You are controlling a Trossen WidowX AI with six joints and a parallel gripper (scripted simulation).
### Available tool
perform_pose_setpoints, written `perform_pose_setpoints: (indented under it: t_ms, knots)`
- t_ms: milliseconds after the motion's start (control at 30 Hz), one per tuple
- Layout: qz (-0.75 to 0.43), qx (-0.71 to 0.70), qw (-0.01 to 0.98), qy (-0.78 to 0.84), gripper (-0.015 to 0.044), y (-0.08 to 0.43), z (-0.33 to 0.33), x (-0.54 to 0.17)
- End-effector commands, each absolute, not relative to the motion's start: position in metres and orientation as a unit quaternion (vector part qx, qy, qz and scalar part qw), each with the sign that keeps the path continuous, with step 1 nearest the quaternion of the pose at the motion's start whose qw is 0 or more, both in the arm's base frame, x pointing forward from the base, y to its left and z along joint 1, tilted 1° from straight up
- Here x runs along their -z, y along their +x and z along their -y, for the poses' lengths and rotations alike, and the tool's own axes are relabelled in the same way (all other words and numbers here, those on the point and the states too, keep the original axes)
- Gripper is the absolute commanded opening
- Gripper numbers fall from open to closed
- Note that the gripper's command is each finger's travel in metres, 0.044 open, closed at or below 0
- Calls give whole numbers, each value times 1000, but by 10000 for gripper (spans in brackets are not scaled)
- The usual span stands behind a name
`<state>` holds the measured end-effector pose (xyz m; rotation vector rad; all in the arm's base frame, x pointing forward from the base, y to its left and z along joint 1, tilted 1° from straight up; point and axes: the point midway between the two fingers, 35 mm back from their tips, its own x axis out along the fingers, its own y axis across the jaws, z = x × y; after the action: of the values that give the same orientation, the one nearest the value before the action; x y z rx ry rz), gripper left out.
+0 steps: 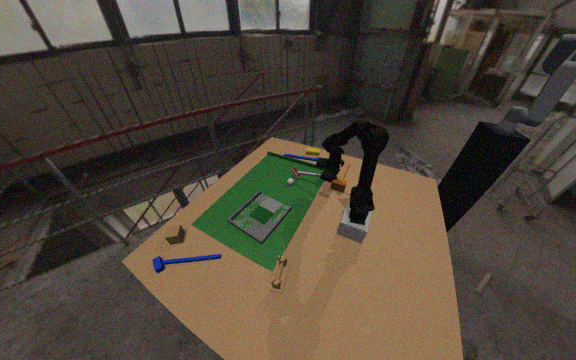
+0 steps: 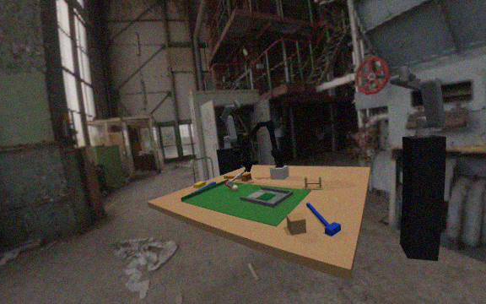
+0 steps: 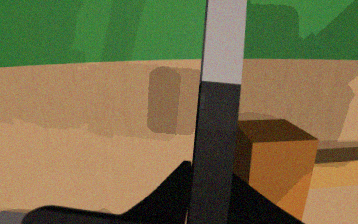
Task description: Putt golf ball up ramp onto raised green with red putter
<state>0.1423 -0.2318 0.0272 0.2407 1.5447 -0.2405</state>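
The red putter is held by its dark grip (image 3: 214, 145); its pale shaft (image 1: 309, 174) (image 2: 237, 176) (image 3: 224, 42) slants down to the red and white head (image 1: 295, 173) (image 2: 228, 183) at the mat's far end. My gripper (image 1: 324, 175) (image 3: 201, 169) is shut on the putter, beside the mat's arm-side edge. The white golf ball (image 1: 290, 181) (image 2: 234, 187) lies on the green mat (image 1: 218, 210) (image 2: 222, 206), close to the head on its ramp side; contact cannot be told. The grey-bordered frame (image 1: 245, 232) (image 2: 257, 202) holds the pale ramp (image 1: 271, 201) and dark green square (image 1: 262, 215) (image 2: 266, 197).
An orange block (image 1: 338, 185) (image 2: 246, 176) (image 3: 282, 170) lies near the gripper. A yellow block (image 1: 313, 151) (image 2: 199, 184) and blue bar (image 1: 298, 157) lie beyond the far end. A blue mallet (image 1: 188, 260) (image 2: 332, 229), brown block (image 1: 176, 236) (image 2: 296, 225) and small wooden rack (image 1: 280, 272) (image 2: 313, 183) lie elsewhere.
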Motion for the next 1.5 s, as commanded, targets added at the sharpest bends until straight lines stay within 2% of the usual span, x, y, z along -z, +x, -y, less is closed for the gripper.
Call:
perform_pose_setpoints:
  t_ms: [0, 1167, 1467]
  knots:
    - [-694, 110, 703, 110, 0, 142, 232, -19]
    - [-695, 109, 702, 112, 0, 133, 257, -16]
    - [-694, 108, 703, 112, 0, 171, 168, -19]
